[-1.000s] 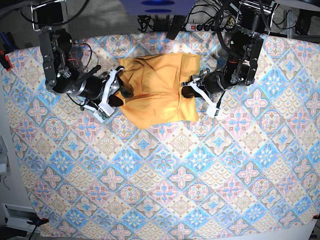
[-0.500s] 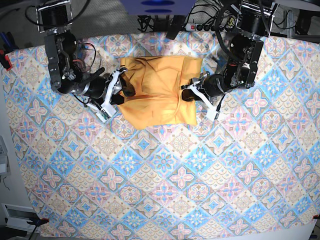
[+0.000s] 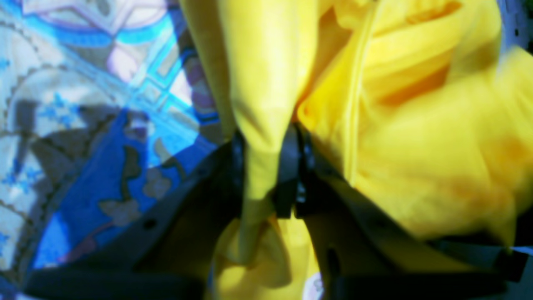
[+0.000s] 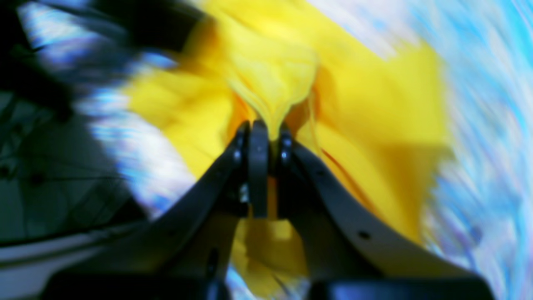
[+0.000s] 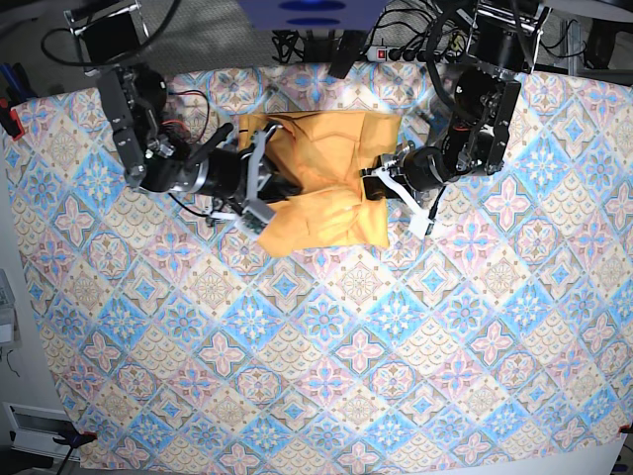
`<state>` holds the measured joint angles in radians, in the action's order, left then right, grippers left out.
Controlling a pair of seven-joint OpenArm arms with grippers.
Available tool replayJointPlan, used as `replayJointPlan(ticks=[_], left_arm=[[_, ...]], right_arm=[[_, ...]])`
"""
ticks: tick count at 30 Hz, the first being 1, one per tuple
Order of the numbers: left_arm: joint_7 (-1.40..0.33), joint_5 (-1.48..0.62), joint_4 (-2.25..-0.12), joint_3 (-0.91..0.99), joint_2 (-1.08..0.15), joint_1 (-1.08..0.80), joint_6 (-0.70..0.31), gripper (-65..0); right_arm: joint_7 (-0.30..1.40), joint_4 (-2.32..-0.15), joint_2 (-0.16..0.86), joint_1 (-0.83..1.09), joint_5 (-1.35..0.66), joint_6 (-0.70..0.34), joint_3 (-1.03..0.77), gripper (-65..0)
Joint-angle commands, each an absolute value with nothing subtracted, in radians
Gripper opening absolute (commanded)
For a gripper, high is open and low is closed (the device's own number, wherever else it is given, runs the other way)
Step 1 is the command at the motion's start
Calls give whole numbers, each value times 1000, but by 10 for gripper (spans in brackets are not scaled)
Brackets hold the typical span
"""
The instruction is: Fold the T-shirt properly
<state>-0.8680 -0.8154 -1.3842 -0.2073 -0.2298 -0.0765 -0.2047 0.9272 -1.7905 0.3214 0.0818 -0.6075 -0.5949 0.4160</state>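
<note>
The pale yellow-orange T-shirt (image 5: 331, 203) lies bunched at the back middle of the patterned tablecloth (image 5: 346, 336). My right gripper (image 5: 267, 190), on the left side of the base view, is over the shirt's left part. In the right wrist view the right gripper (image 4: 266, 139) is shut on a pinched fold of the shirt (image 4: 374, 125). My left gripper (image 5: 374, 185) is at the shirt's right edge. In the left wrist view the left gripper (image 3: 266, 162) is shut on a strip of the shirt (image 3: 416, 146). The black loop mark is not visible.
Cables and a power strip (image 5: 381, 49) lie behind the table's back edge. A red clamp (image 5: 10, 124) sits at the left edge. The tablecloth shows under the left gripper in the left wrist view (image 3: 83, 125).
My right gripper has moved rightward across the shirt and has just shut. My left gripper has stayed almost in place, holding the right edge.
</note>
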Motion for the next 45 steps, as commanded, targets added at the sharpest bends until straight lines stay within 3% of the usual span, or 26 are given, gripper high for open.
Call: replayJointPlan(ticks=[1, 11, 18, 21, 28, 32, 38, 45], left_arm=[[-869, -823, -1377, -203, -234, -65, -208, -611], [-869, -825, -1363, -200, -234, -64, -208, -612], [-869, -825, -1363, -199, -234, -64, -208, -611], [-869, -825, -1365, -199, -234, -64, -208, -610], [-869, -831, -1408, -197, -274, -71, -208, -608], [-869, -831, -1438, -174, -275, -73, -208, -608], [-872, -829, -1438, -96, -268, -74, -208, -608], [-871, -831, -1438, -93, -246, -71, -208, -608]], right_arm=[[903, -1821, 325, 50, -627, -599, 450, -639], [903, -1807, 320, -140, -625, -599, 808, -630], [901, -1724, 328, -139, -622, -595, 769, -454], [901, -1728, 335, -107, -622, -595, 691, -423], [898, -1728, 337, -47, -622, -595, 498, -425], [903, -1727, 338, -45, -622, -595, 479, -426], [905, -1727, 340, -53, -624, -596, 654, -429], [903, -1728, 340, -166, -624, -598, 900, -480]])
